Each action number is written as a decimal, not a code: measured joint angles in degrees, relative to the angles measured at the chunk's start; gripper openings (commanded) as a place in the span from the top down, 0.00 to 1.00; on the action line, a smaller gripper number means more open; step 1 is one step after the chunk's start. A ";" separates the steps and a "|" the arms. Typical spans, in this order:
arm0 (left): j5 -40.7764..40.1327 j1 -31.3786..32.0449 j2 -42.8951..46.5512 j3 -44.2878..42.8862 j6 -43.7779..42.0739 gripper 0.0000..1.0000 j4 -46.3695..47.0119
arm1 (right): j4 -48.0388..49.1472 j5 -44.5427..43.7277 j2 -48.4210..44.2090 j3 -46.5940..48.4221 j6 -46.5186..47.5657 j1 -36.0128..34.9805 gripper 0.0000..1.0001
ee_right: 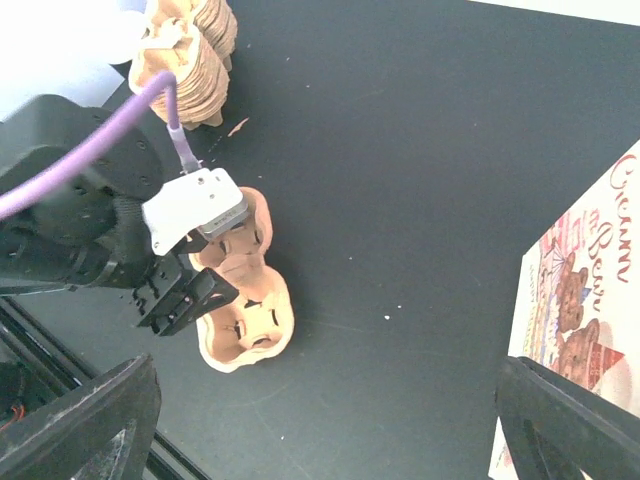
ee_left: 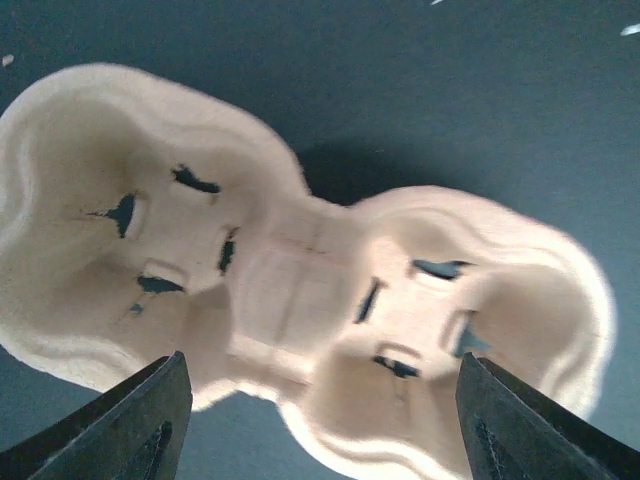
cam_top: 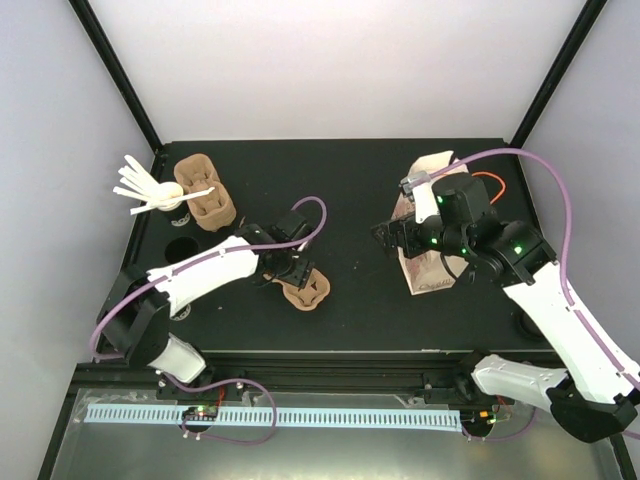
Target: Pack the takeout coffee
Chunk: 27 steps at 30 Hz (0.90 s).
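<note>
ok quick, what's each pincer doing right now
left pincer: open, fingers either side of the pulp cup carrier, not gripping it
right pincer: open, holding nothing

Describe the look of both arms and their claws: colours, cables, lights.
Both the left arm and right arm have white shells with black joints. A purple cable loops along each. Green lights glow on the right arm's black wrist. The left claw and right claw have dark, wedge-shaped fingers.
</note>
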<state>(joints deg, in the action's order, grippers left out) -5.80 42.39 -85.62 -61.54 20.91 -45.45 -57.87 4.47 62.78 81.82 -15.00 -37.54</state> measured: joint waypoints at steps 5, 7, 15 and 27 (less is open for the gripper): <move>0.24 -4.22 -3.67 2.19 -3.21 0.24 2.27 | 0.00 -1.09 -1.73 0.02 0.39 0.00 0.05; 0.26 -4.96 -5.57 1.88 -4.55 0.26 2.80 | 0.00 -1.40 -2.38 0.07 0.76 0.00 0.05; 1.20 -5.14 -13.84 -0.17 -8.31 0.45 2.84 | 0.00 -2.45 -2.73 0.11 1.22 0.00 0.05; 0.63 -5.09 -9.14 -4.68 -8.31 0.55 -3.08 | -0.46 -4.90 -2.73 0.44 1.14 0.00 0.05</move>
<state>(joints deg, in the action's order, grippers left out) -5.17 37.30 -94.76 -66.22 12.60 -48.53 -58.33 -0.43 60.05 82.26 -13.87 -37.54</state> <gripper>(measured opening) 0.452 0.950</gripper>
